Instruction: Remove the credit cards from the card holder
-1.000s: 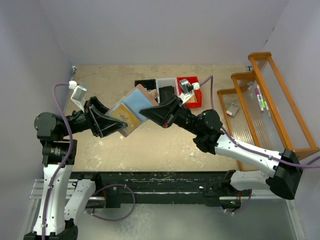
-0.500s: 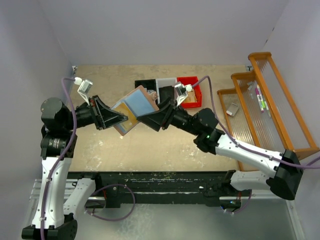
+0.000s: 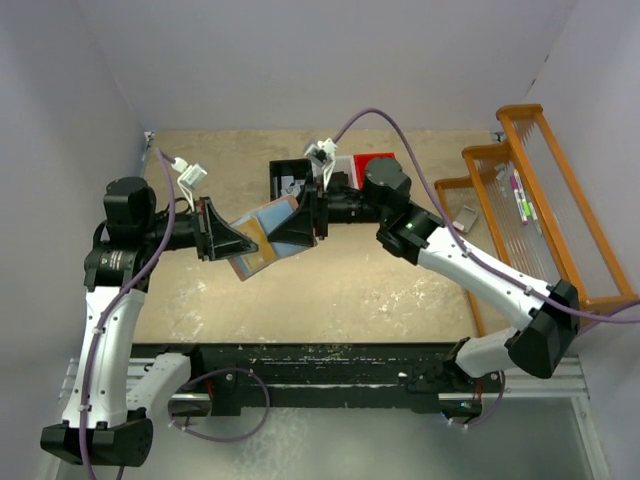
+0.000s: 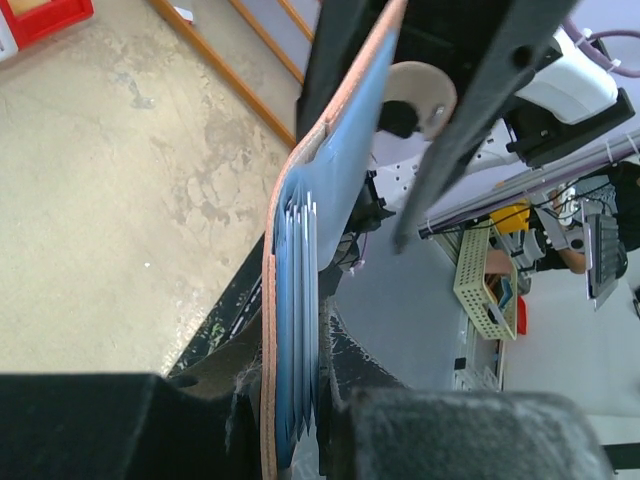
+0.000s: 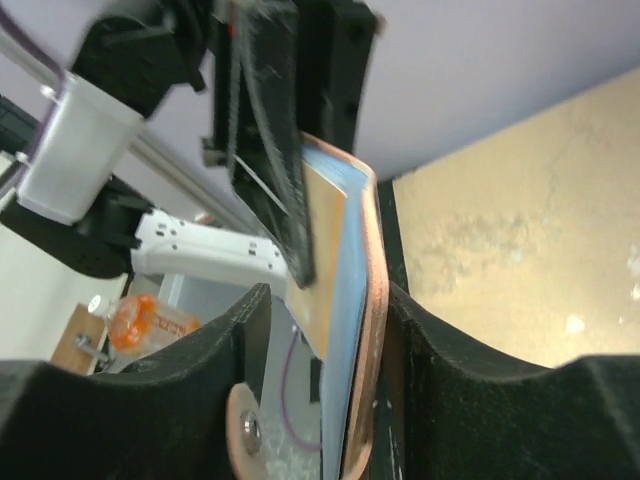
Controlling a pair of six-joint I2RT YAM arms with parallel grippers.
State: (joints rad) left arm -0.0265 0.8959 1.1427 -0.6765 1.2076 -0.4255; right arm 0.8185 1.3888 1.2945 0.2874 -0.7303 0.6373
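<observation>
The card holder [image 3: 270,232] hangs open above the table, salmon-pink outside, blue-grey and tan inside. My left gripper [image 3: 238,245] is shut on its lower left end. In the left wrist view the card holder [image 4: 300,250] stands edge-on, its blue slot layers pinched at my left gripper [image 4: 298,425]. My right gripper [image 3: 303,220] straddles the upper right end. Its jaws stand apart in the right wrist view: one finger [image 5: 420,360] lies against the pink back of the holder [image 5: 362,330], the other is clear of it. The snap tab [image 5: 243,432] hangs low. The credit cards are hidden in the slots.
A black bin [image 3: 288,178] and a red bin [image 3: 381,160] sit at the back of the table behind the right arm. A wooden tiered rack [image 3: 545,230] fills the right side, holding pens [image 3: 518,197] and a small grey item [image 3: 465,217].
The left gripper has closed on the holder. The right gripper has let go, opened, and swung behind to straddle the holder's far end. The holder still hangs open.
</observation>
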